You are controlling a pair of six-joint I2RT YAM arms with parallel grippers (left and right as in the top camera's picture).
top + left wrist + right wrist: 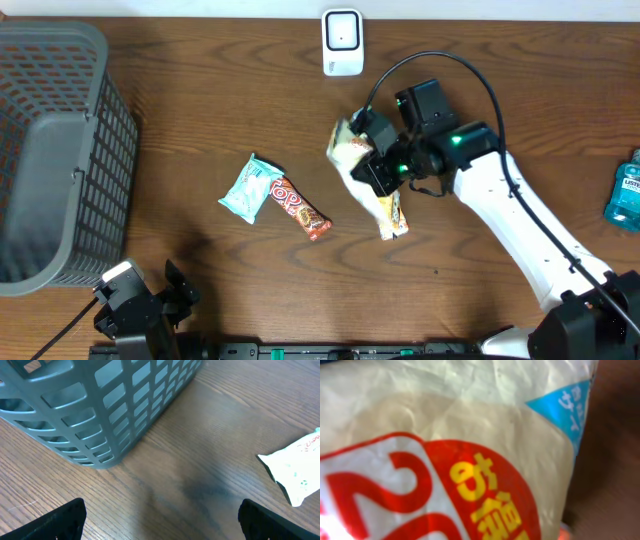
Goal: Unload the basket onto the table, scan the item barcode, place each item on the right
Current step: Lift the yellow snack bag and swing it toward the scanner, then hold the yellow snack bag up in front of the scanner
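Just below the white scanner (pixel 342 42), the right gripper (pixel 378 165) is hiding its own fingertips and the middle of the cream packet (pixel 350 150). The right wrist view is blurring that packet's print. Far left of the scanner, the grey basket (pixel 50 150) is running off the frame. Far right, the blue bottle (pixel 625 195) is getting cropped. Well below-left, the left gripper (pixel 178 292) is being cut by the bottom edge.

Overhead faces straight down; left wrist, low, shares its basket (pixel 105 170) (right: against packet (pixel 445 435)).

1 basket (pixel 60 60); 1 scanner (pixel 342 42); 1 bottle (pixel 625 192); 4 snack packets (pixel 252 188)
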